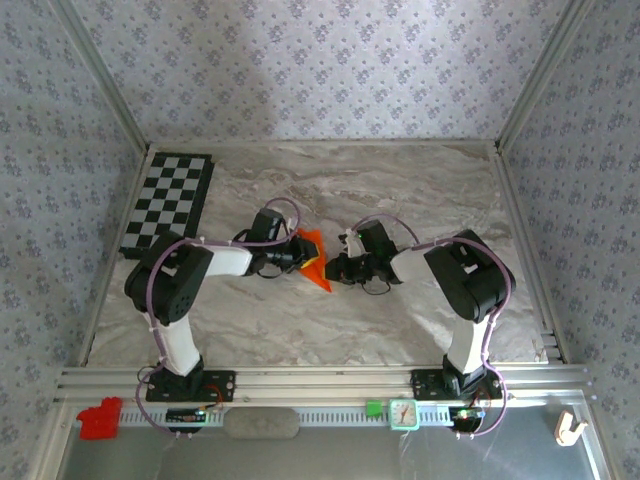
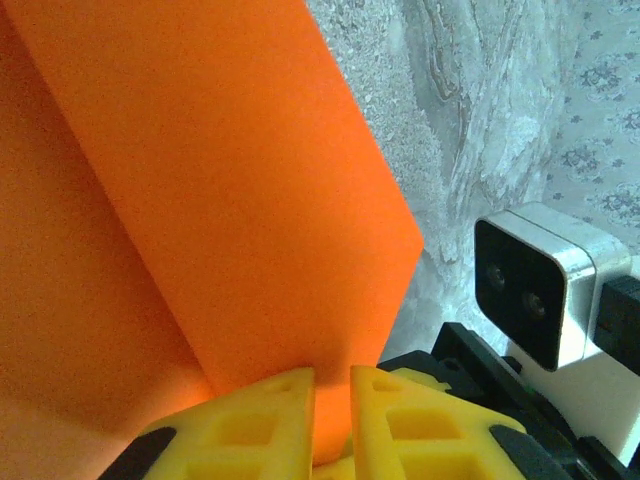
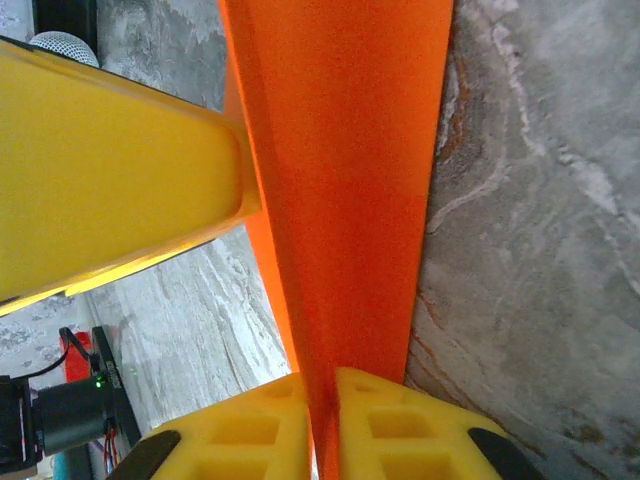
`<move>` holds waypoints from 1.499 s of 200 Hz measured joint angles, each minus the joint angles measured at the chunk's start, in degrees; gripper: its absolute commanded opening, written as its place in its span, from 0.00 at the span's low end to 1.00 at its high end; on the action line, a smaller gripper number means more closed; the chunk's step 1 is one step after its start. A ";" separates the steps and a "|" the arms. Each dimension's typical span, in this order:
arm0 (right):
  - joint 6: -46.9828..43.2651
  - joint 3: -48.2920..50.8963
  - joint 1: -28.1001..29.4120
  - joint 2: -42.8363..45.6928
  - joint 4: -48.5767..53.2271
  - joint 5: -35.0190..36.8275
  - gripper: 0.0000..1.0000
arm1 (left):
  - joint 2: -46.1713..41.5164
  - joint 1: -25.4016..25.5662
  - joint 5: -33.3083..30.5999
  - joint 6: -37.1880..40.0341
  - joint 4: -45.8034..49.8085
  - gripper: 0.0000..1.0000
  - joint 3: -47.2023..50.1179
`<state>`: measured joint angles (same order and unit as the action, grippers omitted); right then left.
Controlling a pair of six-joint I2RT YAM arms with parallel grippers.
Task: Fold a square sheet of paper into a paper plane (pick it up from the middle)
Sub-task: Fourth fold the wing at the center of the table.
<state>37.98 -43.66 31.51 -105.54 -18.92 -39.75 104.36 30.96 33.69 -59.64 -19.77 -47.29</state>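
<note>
Where left gripper [image 2: 331, 388] faces right gripper [image 3: 321, 390], both pinch orange paper [image 1: 314, 264]

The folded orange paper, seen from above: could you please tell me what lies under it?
Marbled table shows beside the folded orange paper, pinched by the left gripper and right gripper. The patch directly beneath is covered by the paper.

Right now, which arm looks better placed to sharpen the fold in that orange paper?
Probably the right. The right gripper pinches the orange paper right on its folded ridge, so it could slide along it. The left gripper grips a broad flap's edge.
</note>
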 measured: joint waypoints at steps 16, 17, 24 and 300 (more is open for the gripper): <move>0.02 0.00 0.00 0.00 0.02 0.00 0.15 | 0.33 0.00 0.00 -0.13 -0.26 0.17 0.00; 0.02 0.00 0.00 0.00 0.02 0.00 0.15 | 0.37 0.00 0.00 -0.24 -0.28 0.17 0.00; 0.02 -0.04 0.00 0.00 0.11 0.00 0.14 | 0.52 0.00 0.00 -0.28 -0.39 0.17 0.00; 1.68 -2.69 -0.79 -1.40 5.03 -0.81 0.09 | 2.93 -1.07 0.59 -0.90 -3.23 0.17 1.20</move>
<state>39.66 -46.35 30.72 -106.94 -13.89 -40.56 107.28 29.89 34.28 -60.53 -23.00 -46.09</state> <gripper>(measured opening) 0.077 0.173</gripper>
